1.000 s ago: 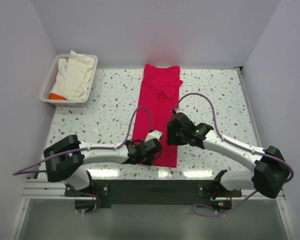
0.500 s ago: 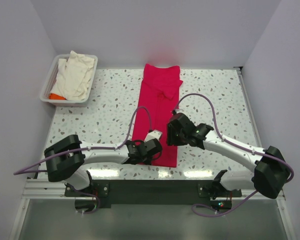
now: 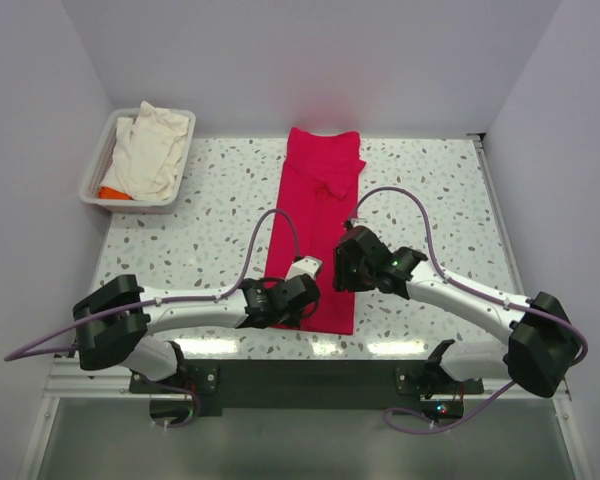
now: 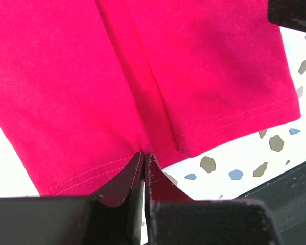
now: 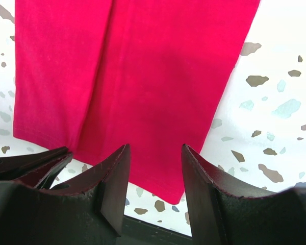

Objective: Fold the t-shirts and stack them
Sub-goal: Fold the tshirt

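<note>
- The crimson t-shirt (image 3: 318,215): plain crimson-red throughout, no print; hem stitching in the same red.
- The cream t-shirt (image 3: 152,150): plain cream-white.
- The orange fabric (image 3: 111,192): bright orange, a small patch only.
- The tray (image 3: 92,172): white.
- The bench (image 3: 200,225): white, speckled with grey, brown and pale blue chips.
- The left gripper (image 4: 144,155) and right gripper (image 5: 154,150): jaws black.
- The left arm (image 3: 195,308) and right arm (image 3: 460,292): white links, black joints.
- The cables (image 3: 410,205): purple.
- The walls (image 3: 310,60): pale lilac-grey.

I can read no lettering, label, brand or number from here, neither on the red t-shirt (image 3: 315,220) nor the tray (image 3: 132,206).
</note>
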